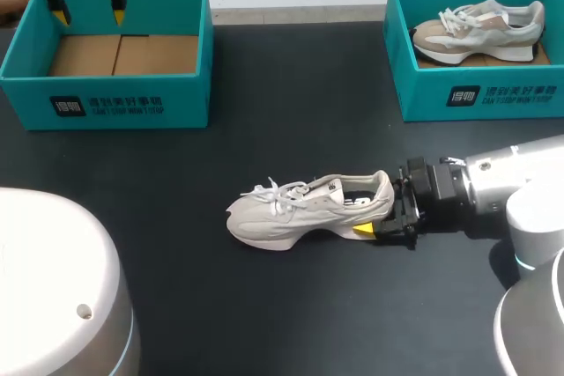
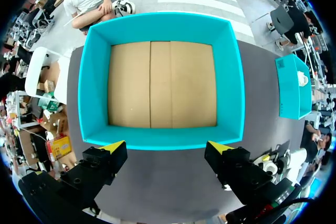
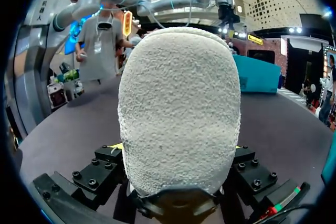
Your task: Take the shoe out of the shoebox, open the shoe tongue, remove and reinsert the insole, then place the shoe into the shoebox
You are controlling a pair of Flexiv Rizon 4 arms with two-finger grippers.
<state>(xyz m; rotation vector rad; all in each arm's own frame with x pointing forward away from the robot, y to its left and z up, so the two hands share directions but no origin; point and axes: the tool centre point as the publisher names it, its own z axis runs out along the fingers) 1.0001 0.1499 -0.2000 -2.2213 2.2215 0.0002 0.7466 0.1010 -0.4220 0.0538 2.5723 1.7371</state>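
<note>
While our left gripper (image 1: 88, 15) hung with its fingers spread above the empty teal cardboard shoebox (image 1: 132, 103), our right gripper (image 1: 383, 210) sat at the heel of the cream lace-up sneaker (image 1: 300, 209). It looked clamped there from both sides, though the heel hid most of the contact. The sneaker lay out on the black tabletop (image 1: 291, 85), well apart from the box. The risk was this: with only a heel hold, a tug on the tongue could pivot the toe or pull the sneaker free.
</note>
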